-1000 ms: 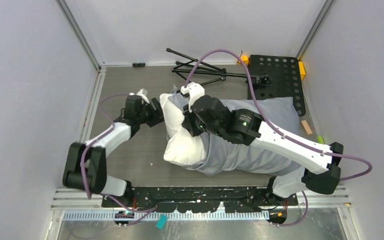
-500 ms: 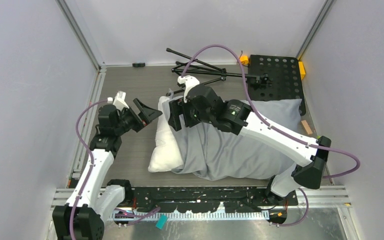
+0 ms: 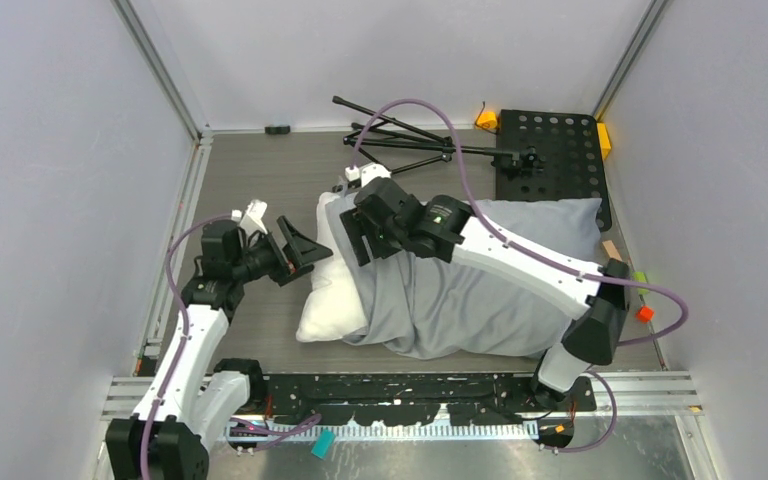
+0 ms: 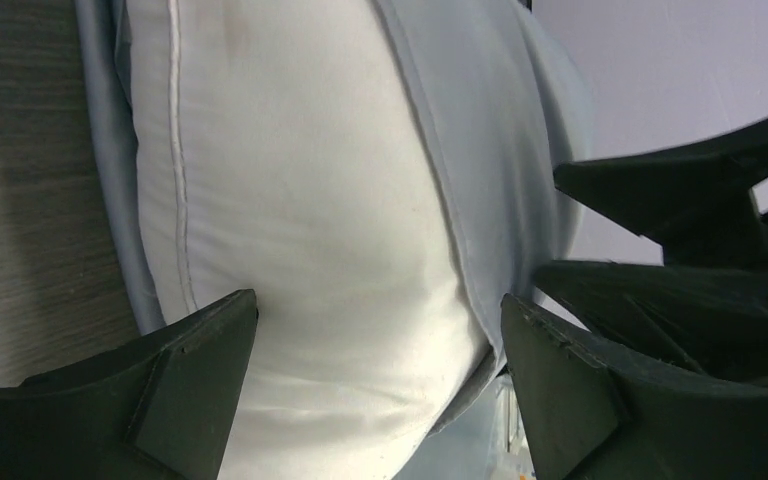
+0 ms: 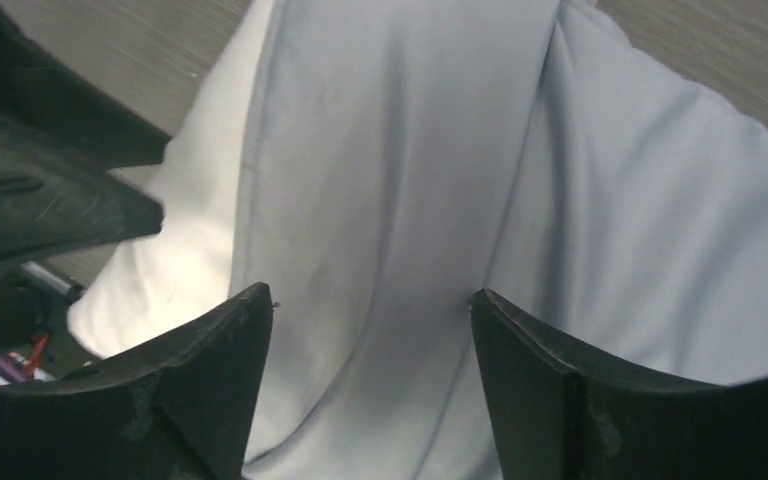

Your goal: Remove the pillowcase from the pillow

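Observation:
The blue-grey pillowcase point(image 3: 480, 300) lies wrinkled across the table and covers most of the white pillow point(image 3: 325, 300), whose left end sticks out of its open edge. My left gripper point(image 3: 305, 245) hovers just left of that bare end, open, with the pillow point(image 4: 310, 200) and the case's hem point(image 4: 480, 150) filling the left wrist view between its fingertips point(image 4: 378, 300). My right gripper point(image 3: 360, 235) hangs open over the case's open edge. In the right wrist view, grey fabric point(image 5: 410, 150) lies below its jaws point(image 5: 372, 295) and the pillow point(image 5: 180, 260) shows at the left. Neither holds anything.
A folded black tripod stand point(image 3: 410, 135) lies at the back, next to a black perforated plate point(image 3: 550, 150) with orange blocks point(image 3: 487, 118). A small orange piece point(image 3: 644, 313) sits by the right wall. Grey walls close in on three sides.
Both grippers opened and let go; the lifted pillow end dropped flat on the table. My left arm pulled back left, then edged toward the pillow. My right gripper shifted left.

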Action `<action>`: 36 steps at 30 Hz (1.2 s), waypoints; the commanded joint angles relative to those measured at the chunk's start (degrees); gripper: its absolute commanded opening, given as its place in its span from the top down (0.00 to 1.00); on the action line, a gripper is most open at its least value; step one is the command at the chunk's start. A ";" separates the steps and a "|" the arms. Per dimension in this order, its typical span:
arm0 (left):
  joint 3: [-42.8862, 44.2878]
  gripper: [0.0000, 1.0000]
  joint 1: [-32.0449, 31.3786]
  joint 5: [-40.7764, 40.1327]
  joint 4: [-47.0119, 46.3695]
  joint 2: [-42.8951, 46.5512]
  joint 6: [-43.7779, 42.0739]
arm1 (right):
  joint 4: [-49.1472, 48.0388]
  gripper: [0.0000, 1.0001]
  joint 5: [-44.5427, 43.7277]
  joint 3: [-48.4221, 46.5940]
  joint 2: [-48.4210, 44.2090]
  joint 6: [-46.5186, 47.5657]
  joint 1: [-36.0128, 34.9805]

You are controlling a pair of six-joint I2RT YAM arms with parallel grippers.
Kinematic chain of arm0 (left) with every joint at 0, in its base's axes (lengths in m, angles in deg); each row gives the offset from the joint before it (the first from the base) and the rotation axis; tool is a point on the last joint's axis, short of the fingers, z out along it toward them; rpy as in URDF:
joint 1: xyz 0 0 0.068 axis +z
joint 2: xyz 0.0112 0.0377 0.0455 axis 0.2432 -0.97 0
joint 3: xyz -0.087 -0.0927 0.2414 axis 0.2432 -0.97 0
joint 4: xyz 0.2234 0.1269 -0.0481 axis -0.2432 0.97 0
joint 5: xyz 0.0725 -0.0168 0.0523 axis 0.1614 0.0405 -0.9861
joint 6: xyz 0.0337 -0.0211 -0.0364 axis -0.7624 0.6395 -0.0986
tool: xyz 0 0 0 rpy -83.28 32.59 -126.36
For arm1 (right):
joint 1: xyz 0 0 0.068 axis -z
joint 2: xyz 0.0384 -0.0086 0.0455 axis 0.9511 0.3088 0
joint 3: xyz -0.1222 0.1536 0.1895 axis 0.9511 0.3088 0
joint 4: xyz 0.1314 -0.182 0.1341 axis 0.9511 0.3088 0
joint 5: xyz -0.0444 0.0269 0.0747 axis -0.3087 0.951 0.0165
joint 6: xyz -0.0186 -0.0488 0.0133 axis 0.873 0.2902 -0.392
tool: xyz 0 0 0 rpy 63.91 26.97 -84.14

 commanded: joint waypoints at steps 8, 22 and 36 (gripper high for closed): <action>-2.57 0.15 -3.04 5.37 0.63 -3.83 -2.25 | -1.94 0.84 -6.57 1.38 2.61 -0.35 0.56; -1.60 0.95 -3.28 0.39 -2.15 -9.20 -5.24 | -3.55 1.00 -11.47 10.72 -5.65 -0.93 6.95; 16.40 1.00 11.92 4.90 7.43 -5.25 -3.66 | 0.08 1.00 -18.38 16.98 -15.92 -1.32 19.75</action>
